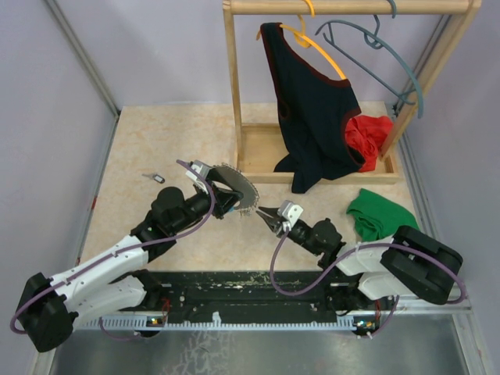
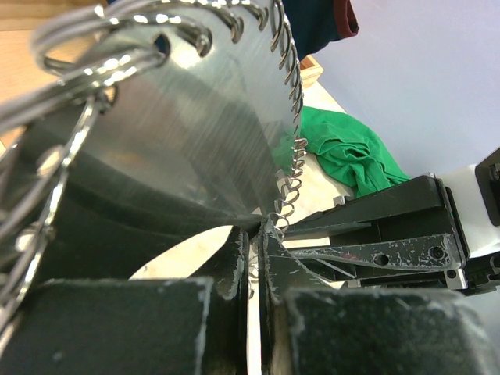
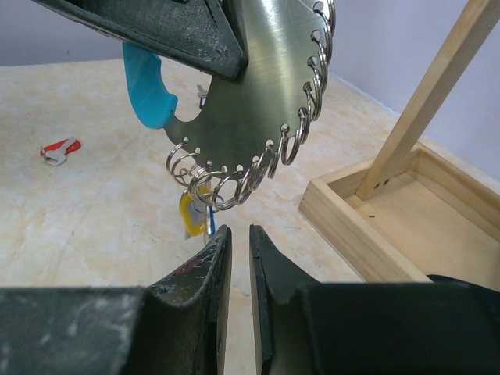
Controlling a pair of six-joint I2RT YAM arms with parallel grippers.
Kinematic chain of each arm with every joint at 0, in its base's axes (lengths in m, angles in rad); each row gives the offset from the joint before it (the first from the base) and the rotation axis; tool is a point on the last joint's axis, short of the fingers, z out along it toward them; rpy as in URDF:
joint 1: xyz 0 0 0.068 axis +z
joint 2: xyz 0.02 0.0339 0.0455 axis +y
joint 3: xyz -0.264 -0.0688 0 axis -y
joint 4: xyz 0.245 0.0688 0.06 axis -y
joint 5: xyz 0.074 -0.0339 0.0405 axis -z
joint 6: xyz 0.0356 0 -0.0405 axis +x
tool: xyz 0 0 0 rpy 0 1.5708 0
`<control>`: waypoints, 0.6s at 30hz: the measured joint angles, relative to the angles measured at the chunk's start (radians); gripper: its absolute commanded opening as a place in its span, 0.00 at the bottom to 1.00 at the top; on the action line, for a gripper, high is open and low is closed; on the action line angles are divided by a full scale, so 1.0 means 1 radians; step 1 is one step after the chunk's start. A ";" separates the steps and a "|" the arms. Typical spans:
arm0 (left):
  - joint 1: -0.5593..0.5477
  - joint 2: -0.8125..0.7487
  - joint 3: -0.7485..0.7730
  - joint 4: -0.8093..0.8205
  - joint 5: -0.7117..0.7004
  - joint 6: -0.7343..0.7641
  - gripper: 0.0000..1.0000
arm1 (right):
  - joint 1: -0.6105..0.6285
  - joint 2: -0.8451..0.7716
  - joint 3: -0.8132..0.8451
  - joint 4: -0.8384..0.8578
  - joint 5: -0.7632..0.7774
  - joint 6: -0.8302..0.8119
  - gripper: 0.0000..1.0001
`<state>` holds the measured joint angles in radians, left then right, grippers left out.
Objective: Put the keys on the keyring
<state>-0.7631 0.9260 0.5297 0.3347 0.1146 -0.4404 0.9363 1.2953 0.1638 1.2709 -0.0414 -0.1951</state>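
Observation:
The keyring is a half-round metal plate edged with several wire rings, with a light-blue section. My left gripper holds it in the air, and its jaws are shut on the plain part of the plate. My right gripper sits just below the lowest rings, its jaws a narrow gap apart with nothing between them. A yellow-tagged key hangs from those rings. A red-headed key lies on the table. In the top view a small dark key lies left of the arms.
A wooden rack stands at the back right with a black garment, an orange hanger and a grey-blue hanger. A red cloth lies on its base. A green cloth lies by the right arm.

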 measured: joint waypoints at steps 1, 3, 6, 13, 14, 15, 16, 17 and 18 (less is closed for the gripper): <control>0.000 0.000 0.000 0.000 0.000 0.000 0.00 | 0.000 0.000 0.000 0.001 -0.004 0.001 0.16; 0.000 0.000 0.000 0.000 0.000 0.000 0.00 | 0.003 0.000 0.000 0.000 -0.011 0.002 0.15; 0.000 0.000 0.000 0.000 0.000 -0.004 0.00 | 0.011 0.000 0.000 0.002 -0.017 0.005 0.15; 0.000 0.000 0.000 0.000 0.001 -0.014 0.00 | 0.032 0.024 0.000 0.021 -0.019 0.004 0.15; 0.000 0.000 0.000 0.001 0.001 -0.015 0.00 | 0.036 0.027 0.000 0.024 -0.015 0.004 0.15; 0.000 0.000 0.000 0.001 0.001 -0.016 0.00 | 0.039 0.031 0.000 0.029 -0.010 0.004 0.15; 0.000 0.000 0.000 0.001 0.001 -0.016 0.00 | 0.042 0.034 0.000 0.034 -0.003 0.003 0.15; 0.000 0.000 0.000 0.001 0.001 -0.016 0.00 | 0.043 0.040 0.000 0.043 0.004 0.003 0.15; 0.000 0.000 0.000 0.001 0.002 -0.018 0.00 | 0.045 0.043 0.000 0.050 0.010 0.003 0.15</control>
<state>-0.7631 0.9260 0.5297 0.3355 0.1162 -0.4580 0.9810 1.3384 0.1642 1.3212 -0.0319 -0.1917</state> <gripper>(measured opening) 0.037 0.151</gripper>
